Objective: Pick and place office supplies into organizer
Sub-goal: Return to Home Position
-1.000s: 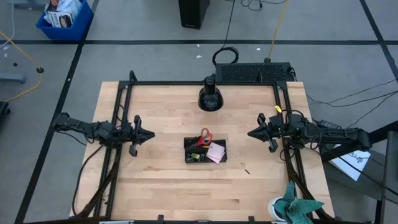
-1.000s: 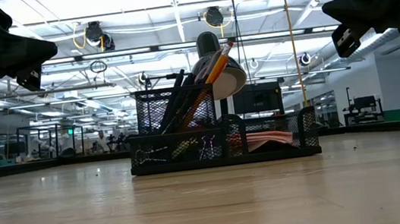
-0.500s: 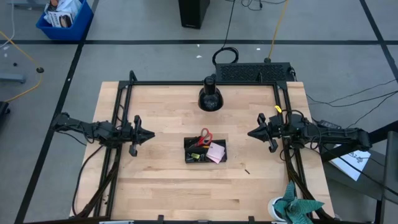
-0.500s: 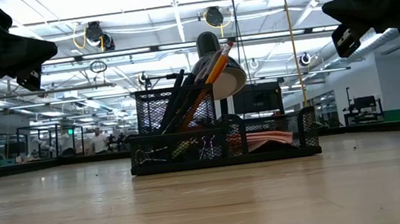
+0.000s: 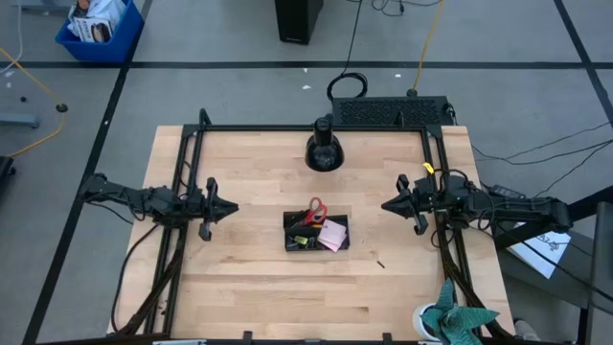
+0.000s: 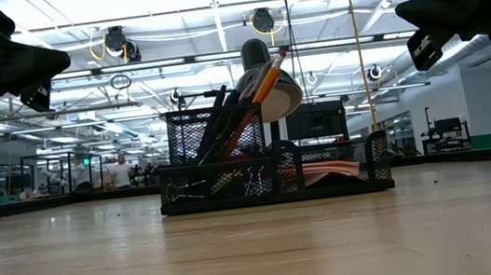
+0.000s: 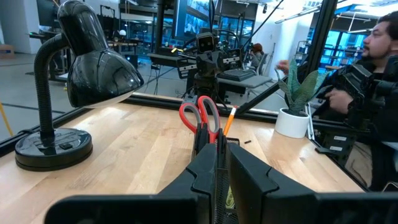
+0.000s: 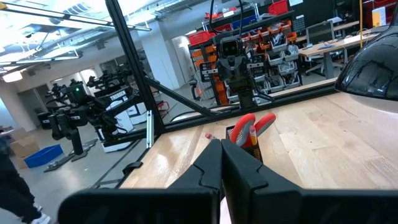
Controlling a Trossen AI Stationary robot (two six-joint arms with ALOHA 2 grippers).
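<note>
The black mesh organizer (image 5: 316, 233) stands at the table's middle. It holds red-handled scissors (image 5: 316, 209), orange pencils (image 6: 266, 74) and dark pens (image 6: 220, 112) leaning upright in its taller cup. The pink sticky-note pad (image 5: 332, 235) and a small yellow piece (image 5: 300, 241) lie in its low compartments. My left gripper (image 5: 233, 207) hovers slightly open above the table, left of the organizer and pointing at it. My right gripper (image 5: 385, 205) hovers shut to its right, also pointing at it. Both show high in the low view.
A black desk lamp (image 5: 324, 149) stands behind the organizer near the far edge. A small dark piece (image 5: 380, 264) lies on the wood near-right of the organizer. A teal plant in a white pot (image 5: 458, 321) sits at the near right corner. A person (image 7: 373, 68) sits beyond the right side.
</note>
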